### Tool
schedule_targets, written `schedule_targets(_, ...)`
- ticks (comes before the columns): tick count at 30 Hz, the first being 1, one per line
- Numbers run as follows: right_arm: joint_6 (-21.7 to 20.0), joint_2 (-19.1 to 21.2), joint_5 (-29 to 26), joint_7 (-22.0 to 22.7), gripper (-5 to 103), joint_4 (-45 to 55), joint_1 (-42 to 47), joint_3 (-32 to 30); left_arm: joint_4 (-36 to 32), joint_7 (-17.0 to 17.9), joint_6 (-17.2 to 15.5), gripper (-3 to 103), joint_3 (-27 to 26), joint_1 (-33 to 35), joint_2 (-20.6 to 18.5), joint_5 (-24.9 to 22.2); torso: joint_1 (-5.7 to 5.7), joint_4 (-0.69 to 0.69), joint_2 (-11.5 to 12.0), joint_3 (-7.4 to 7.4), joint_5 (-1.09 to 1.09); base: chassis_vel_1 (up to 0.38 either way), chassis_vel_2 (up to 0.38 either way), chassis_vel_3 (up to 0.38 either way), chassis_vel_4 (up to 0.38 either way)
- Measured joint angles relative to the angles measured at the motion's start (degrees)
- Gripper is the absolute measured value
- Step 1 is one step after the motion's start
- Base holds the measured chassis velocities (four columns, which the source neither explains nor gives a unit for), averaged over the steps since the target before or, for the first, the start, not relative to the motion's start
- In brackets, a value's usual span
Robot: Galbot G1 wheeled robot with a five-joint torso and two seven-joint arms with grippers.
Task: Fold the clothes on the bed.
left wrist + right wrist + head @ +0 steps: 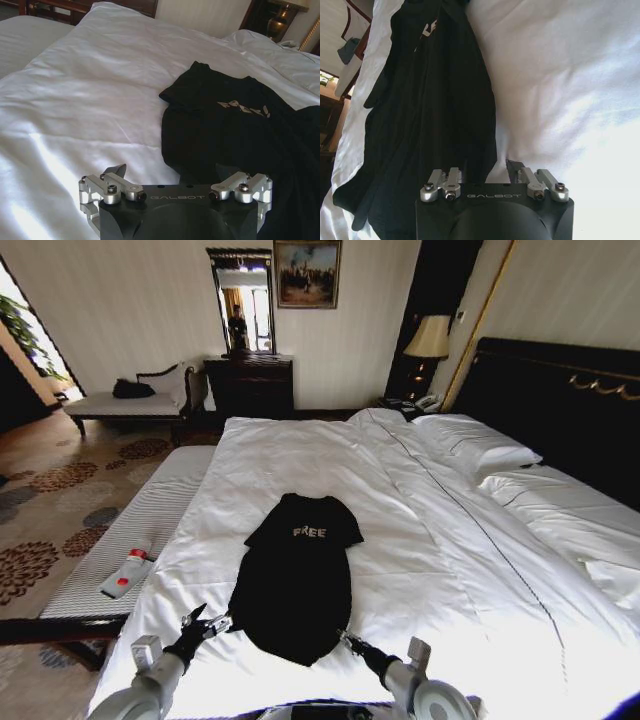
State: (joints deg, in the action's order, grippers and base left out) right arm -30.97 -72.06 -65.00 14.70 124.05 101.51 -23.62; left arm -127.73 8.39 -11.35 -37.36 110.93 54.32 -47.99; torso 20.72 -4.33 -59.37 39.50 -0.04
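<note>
Far left, head view: patterned floral carpet (pixel 60 500) with open floor running back to a pale upholstered chaise (pixel 130 405) against the wall. Next, a long grey-striped bench (pixel 140 535) lying along the bed's left edge, carrying a flat white bottle with red cap (pixel 127 572). Left gripper (pixel 205 623), black fingers on a silver wrist, low at the near edge of the bed just beside the shirt's lower left hem; jaws apart, both fingertips over the duvet and hem, holding nothing that can be made out. Centre: black short-sleeved T-shirt with white "FREE" lettering (pixel 296 585), lying flat, collar away from the robot, hem nearest it, on the near-left part of the large double bed with white duvet and dark headboard (pixel 420 540); bare white duvet all round it, most to its right. Right gripper (pixel 352 644) at the shirt's lower right hem; jaws apart, one finger over the black cloth, the other over white duvet. Far right: white pillows (pixel 480 445) under the headboard, a table lamp (pixel 430 338) beyond. Left wrist view adds the shirt's sleeve (pixel 182 90) spread flat and folds in the duvet. Right wrist view adds the shirt's long side edge (pixel 492 125) touching the duvet, slightly rumpled.
</note>
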Motion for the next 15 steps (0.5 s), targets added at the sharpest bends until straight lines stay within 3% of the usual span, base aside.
schedule_targets(1,0.0,0.0,0.0,0.0,49,0.0,0.0,0.0,0.0,0.0,0.0,100,0.0,0.0,0.0,0.0,0.0,0.0,0.0,0.0,0.0,0.0,0.0,0.0,0.0)
schedule_targets(6,0.32,-0.01,-0.76,-0.06,21,-0.03,-0.39,-0.39,0.25,0.01,0.0,100,-0.05,-0.12,0.17,-0.01,0.0,0.0,0.0,0.0,0.0,0.0,0.0,0.0,0.0)
schedule_targets(8,0.33,0.0,-0.77,-0.07,21,-0.05,-0.44,-0.37,0.26,0.06,0.0,100,-0.05,-0.23,0.13,-0.09,0.0,0.0,0.0,0.0,0.0,0.0,0.0,0.0,0.0)
schedule_targets(11,0.41,-0.15,-0.7,-0.16,5,-0.08,-0.43,-0.14,0.27,0.43,-0.02,100,-0.06,-0.61,0.02,-0.51,0.0,0.0,0.0,0.0,0.0,0.0,0.0,0.0,0.0)
schedule_targets(15,0.63,-0.37,-0.2,-0.54,1,0.09,0.05,0.16,0.23,0.65,-0.13,100,-0.05,-0.71,0.19,-0.94,0.0,0.0,0.0,0.0,0.0,0.0,0.0,0.0,0.0)
